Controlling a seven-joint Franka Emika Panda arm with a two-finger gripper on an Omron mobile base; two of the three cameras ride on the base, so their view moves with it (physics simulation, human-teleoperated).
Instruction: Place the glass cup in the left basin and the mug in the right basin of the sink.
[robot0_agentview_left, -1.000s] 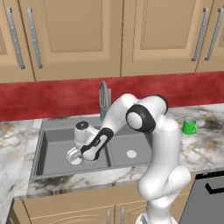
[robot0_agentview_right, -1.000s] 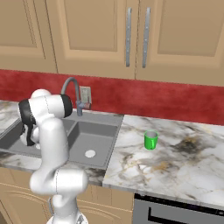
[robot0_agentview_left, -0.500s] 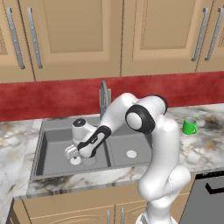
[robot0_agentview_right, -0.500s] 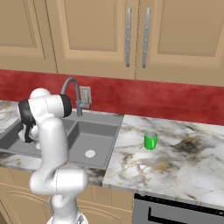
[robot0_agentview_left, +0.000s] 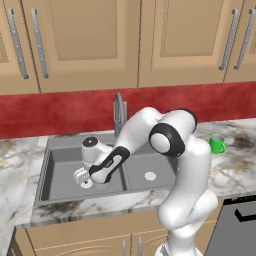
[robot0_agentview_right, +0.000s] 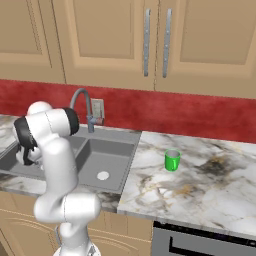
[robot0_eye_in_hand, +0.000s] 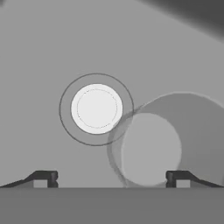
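Glass cup (robot0_eye_in_hand: 151, 144) sits in the left basin (robot0_agentview_left: 60, 165) of the sink (robot0_agentview_left: 50, 150), seen from above in the hand view as a pale see-through ring that overlaps the lower right edge of the round pale drain (robot0_eye_in_hand: 96, 108). That view alone shows the gripper (robot0_eye_in_hand: 111, 178) with its two dark fingertips (robot0_eye_in_hand: 43, 177) spread wide, the left one outside the cup, the right one over it, and touching neither wall of it; nothing is gripped. From the left base view the cup (robot0_agentview_left: 81, 176) is a faint whitish shape on the basin floor, just beside the gripper (robot0_agentview_left: 95, 179), and the arm's forearm and hand lie across the divider, covering the right part of that bowl. The right basin (robot0_agentview_left: 150, 167) next to it is open to view there, with its own pale drain (robot0_agentview_left: 150, 175) showing. In the right base view the arm's shoulder and elbow stand in front of the left basin and hide the cup, while the right basin (robot0_agentview_right: 107, 155) is in plain sight. The mug (robot0_agentview_right: 172, 160), bright green, stands upright on the marble counter (robot0_agentview_right: 200, 185) well apart from the sink, on the right basin's side; the left base view shows it (robot0_agentview_left: 217, 144) past the arm's elbow. The curved faucet (robot0_agentview_right: 82, 102) rises behind the sink's divider, before the red backsplash (robot0_agentview_right: 175, 112), with wooden cabinets (robot0_agentview_left: 90, 40) above.
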